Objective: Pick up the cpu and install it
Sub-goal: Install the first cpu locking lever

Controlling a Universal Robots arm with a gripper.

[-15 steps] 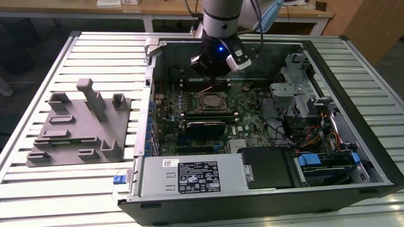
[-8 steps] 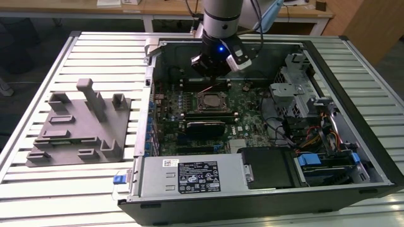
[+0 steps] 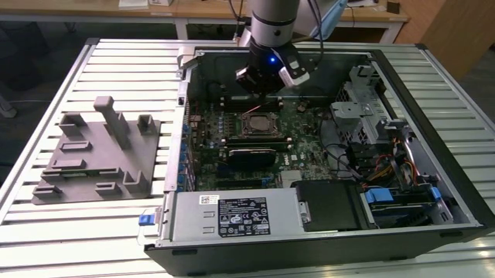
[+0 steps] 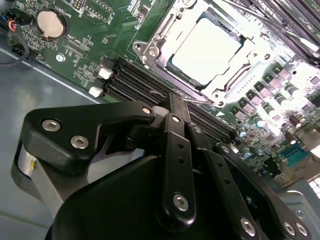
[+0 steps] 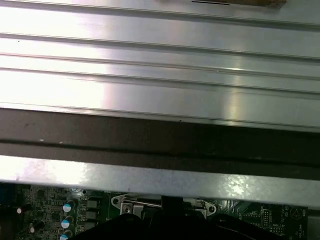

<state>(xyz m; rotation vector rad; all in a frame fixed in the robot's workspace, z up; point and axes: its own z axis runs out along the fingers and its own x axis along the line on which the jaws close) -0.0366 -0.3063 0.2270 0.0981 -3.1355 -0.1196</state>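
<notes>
Cpu (image 4: pixel 207 50), pale silver top up, lying flat inside the metal socket frame (image 4: pixel 150 47) on the green motherboard (image 4: pixel 85 55); also seen from the exterior view as a small bright square (image 3: pixel 257 123) near the middle of the open computer case (image 3: pixel 433 174). Nothing touching it. Beside the socket, a row of black memory slots (image 4: pixel 131 82), and farther off a round coin battery (image 4: pixel 50 22). Above the slots, just beside the socket, the gripper (image 4: pixel 176 100), fingers drawn together at the tip with nothing seen between them; in the exterior view hanging over the board (image 3: pixel 263 92) toward the case's far wall. At the near edge of the case, a power supply (image 3: pixel 240 217) bearing a black label and a small white sticker, print too small to make out. To the exterior view's left of the case, close beside it, a grey plastic fixture (image 3: pixel 101 156) with upright posts, resting on the slatted metal table (image 3: pixel 46 87). In the first wrist view, bright table slats (image 5: pixel 160 75) beyond the dark case wall (image 5: pixel 160 145).
</notes>
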